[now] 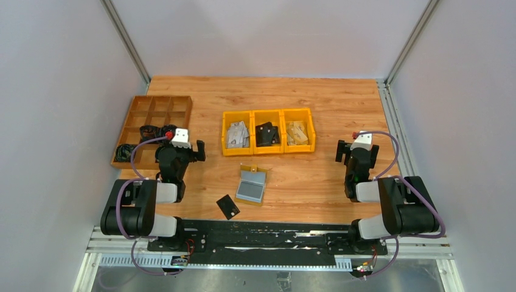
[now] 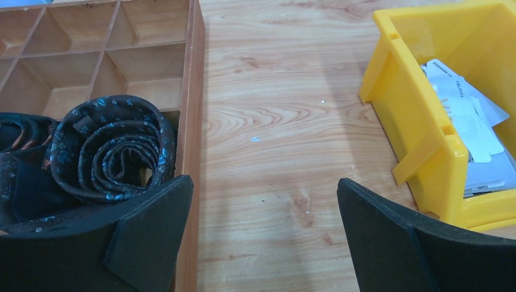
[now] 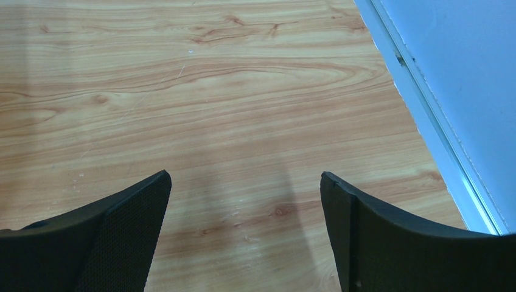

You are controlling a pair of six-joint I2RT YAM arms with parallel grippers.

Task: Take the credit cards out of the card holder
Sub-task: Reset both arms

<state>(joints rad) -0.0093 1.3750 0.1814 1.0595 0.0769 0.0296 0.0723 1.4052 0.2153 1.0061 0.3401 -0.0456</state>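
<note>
the wooden table [image 1: 328,103] is seen bearing a compartmented tray [image 1: 159,97] at the left and three yellow bins [image 1: 268,149] mid-table. the left gripper [image 2: 264,194] and right gripper [image 3: 243,182] are held wide apart, empty. the card holder [image 1: 251,185] is laid open near the front, with a black credit card [image 1: 227,207] just beside it, apart.

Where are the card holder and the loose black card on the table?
card holder [image 1: 251,185]: top external view, middle of its open grey inside.
black card [image 1: 227,207]: top external view, centre of its flat face.
</note>
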